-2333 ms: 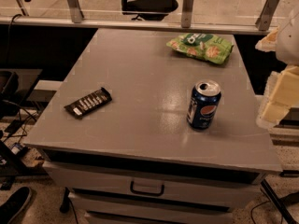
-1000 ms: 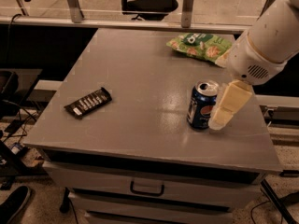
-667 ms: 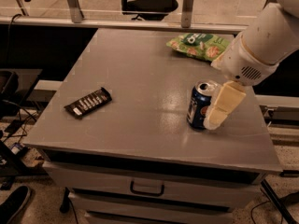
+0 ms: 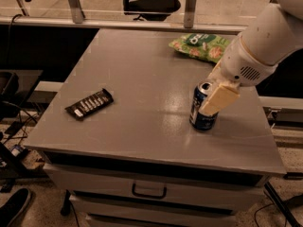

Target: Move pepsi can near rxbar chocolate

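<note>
Can [image 4: 200, 113]: dark blue, silver top, upright on the counter [image 4: 142, 70]. Taken as the reference point for all entries below.

Tool [image 4: 214, 103]: cream-coloured, slanted down and to the left, lying across the upper right side of the can and hiding part of its rim and wall. Seems to touch the can. Whether spread, pressed together or pinching the can cannot be told.

Arm [image 4: 262, 39]: white, bulky, with a small vent grille on its rounded end. Comes in from above and to the right of the can and ends at the tool just over the can's top.

Bar [image 4: 89, 103]: flat, dark wrapper with pale lettering, lying at a slant on the counter. Well to the left of the can, at about the same depth, with bare grey surface between.

Bag [image 4: 199, 46]: green snack bag, lying flat. Behind the can, near the far edge, apart from the can.

Drawer handle [image 4: 148, 191]: dark, on the pale drawer front. Below and to the left of the can.

Chair [image 4: 151, 1]: dark office chair, far behind the can, beyond a rail.

Shoe [image 4: 14, 207]: dark, on the speckled floor, far below and to the left of the can.
</note>
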You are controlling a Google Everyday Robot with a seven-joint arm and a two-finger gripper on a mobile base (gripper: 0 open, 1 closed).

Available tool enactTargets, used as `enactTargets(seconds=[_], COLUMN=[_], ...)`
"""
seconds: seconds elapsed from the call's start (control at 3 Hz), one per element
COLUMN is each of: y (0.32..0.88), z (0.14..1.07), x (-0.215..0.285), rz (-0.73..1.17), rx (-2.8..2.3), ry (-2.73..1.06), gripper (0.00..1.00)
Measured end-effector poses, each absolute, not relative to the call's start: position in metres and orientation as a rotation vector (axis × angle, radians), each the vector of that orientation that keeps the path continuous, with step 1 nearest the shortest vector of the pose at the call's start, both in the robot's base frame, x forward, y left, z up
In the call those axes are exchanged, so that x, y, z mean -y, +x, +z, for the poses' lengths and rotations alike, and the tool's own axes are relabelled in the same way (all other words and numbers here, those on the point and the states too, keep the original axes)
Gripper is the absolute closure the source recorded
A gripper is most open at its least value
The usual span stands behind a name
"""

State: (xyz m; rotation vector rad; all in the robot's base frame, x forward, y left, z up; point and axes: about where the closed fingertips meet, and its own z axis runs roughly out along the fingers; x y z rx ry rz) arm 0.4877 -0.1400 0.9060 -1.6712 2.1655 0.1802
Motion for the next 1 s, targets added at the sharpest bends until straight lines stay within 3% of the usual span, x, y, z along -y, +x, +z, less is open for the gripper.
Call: enactTargets(seconds=[0.67,1.0], y=[0.495,0.506], z=[0.926,0.932], x=[0.091,0.033], rz=[0.244,0.317], rx=[-2.075,-1.970], ry=[-1.729,-1.784], gripper=[0.95,1.00])
